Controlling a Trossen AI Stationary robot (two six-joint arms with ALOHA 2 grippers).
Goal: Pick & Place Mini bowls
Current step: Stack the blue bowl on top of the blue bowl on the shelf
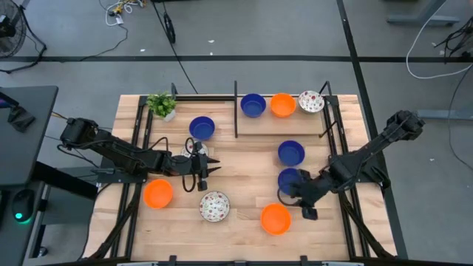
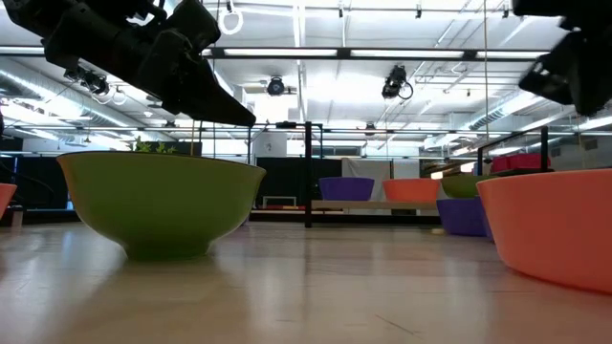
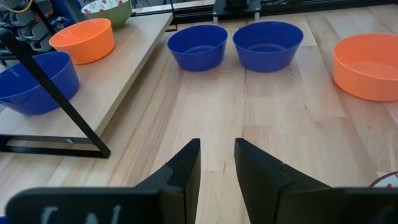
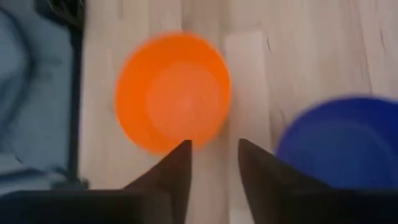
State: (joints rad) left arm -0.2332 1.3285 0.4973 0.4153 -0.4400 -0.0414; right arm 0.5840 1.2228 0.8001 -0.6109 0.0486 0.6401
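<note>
Three mini bowls stand on the raised shelf [image 1: 295,118] at the far right: blue [image 1: 253,106], orange [image 1: 282,105] and white floral [image 1: 311,101]. On the table stand three blue bowls [image 1: 202,128] [image 1: 291,153] [image 1: 290,179], two orange bowls [image 1: 158,193] [image 1: 276,219] and two floral bowls [image 1: 214,206]. My left gripper [image 1: 213,169] is open and empty above the table's middle left, its fingers [image 3: 186,163] pointing toward the two blue bowls [image 3: 198,46] [image 3: 267,45]. My right gripper [image 4: 214,149] is open and empty, above the table between the near orange bowl [image 4: 173,92] and a blue bowl [image 4: 345,140].
A small green potted plant [image 1: 161,104] stands at the far left corner. Black frame posts [image 1: 236,111] edge the shelf. In the low view the near floral bowl's green outside [image 2: 158,205] and the near orange bowl [image 2: 550,225] stand close to the camera. Bare wood lies at the table's middle.
</note>
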